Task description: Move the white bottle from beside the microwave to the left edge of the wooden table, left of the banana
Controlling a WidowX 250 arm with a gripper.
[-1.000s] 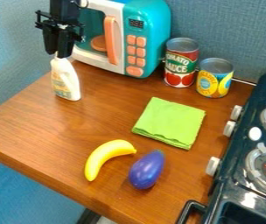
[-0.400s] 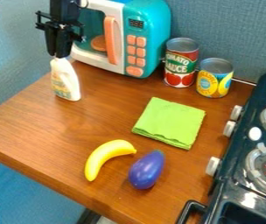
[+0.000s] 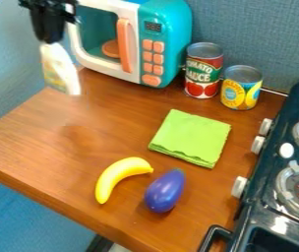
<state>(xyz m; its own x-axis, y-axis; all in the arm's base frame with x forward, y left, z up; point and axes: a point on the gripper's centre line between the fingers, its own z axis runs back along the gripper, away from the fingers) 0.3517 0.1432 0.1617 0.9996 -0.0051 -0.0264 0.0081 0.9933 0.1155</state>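
White bottle tilted, raised above counter, near toy microwave. Tool closed on bottle's top, parted only by its width. Grasp and lift look done; set-down and release presumably left.

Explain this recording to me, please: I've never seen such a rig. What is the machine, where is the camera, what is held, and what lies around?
The machine is one black robot arm, its base out of view. Its two-finger gripper, at the upper left, holds a white bottle by the top; the bottle hangs tilted, seemingly off the table.

A fixed camera looks down at a slant. Behind stand a toy microwave, a tomato sauce can and a shorter yellow can. Nearer lie a green cloth, a banana and a purple eggplant. A toy stove is on the right.
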